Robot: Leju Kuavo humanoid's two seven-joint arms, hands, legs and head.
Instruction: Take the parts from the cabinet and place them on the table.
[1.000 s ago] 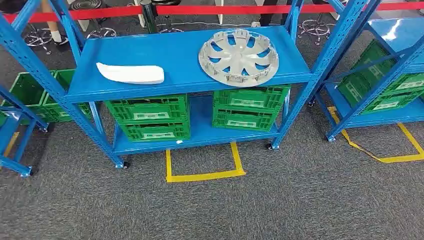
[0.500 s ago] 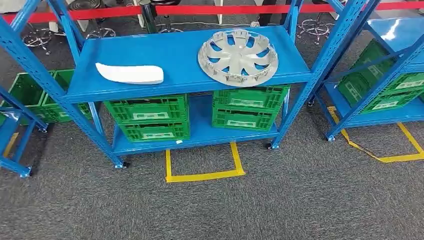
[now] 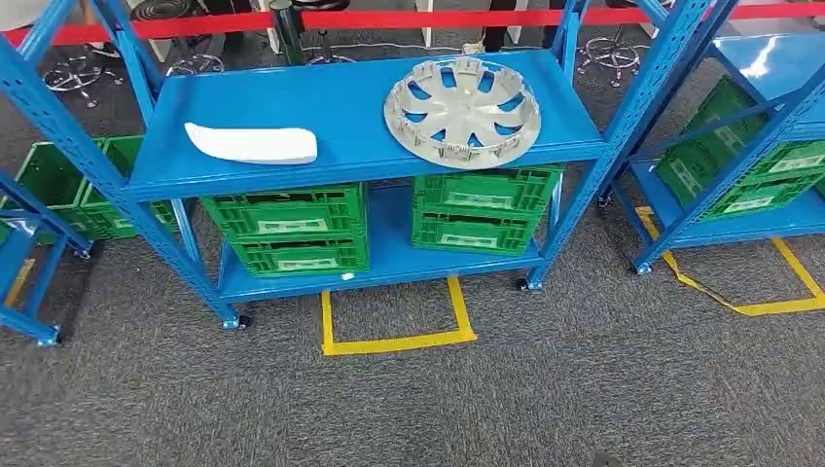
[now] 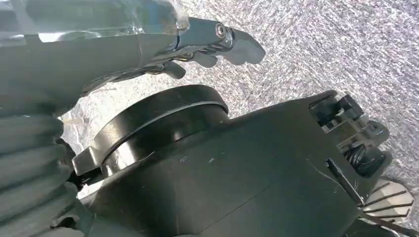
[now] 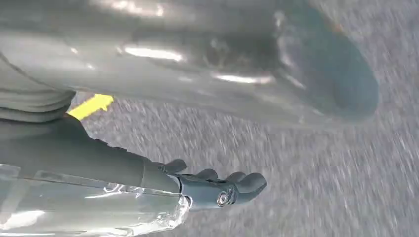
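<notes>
Silver hubcap (image 3: pixel 462 109) and white curved panel (image 3: pixel 252 144) well apart on blue rack's top shelf (image 3: pixel 350 107), green crates (image 3: pixel 288 228) below, left hand (image 4: pixel 217 47) and right hand (image 5: pixel 217 190) empty, fingers loosely extended, over grey carpet (image 3: pixel 486 399)

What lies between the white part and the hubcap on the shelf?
Nothing: in the head view, bare blue shelf separates the white part from the hubcap.

Slight camera shift only: whole scene, blue cabinet (image 3: pixel 360 146) included, a touch further left in view.
</notes>
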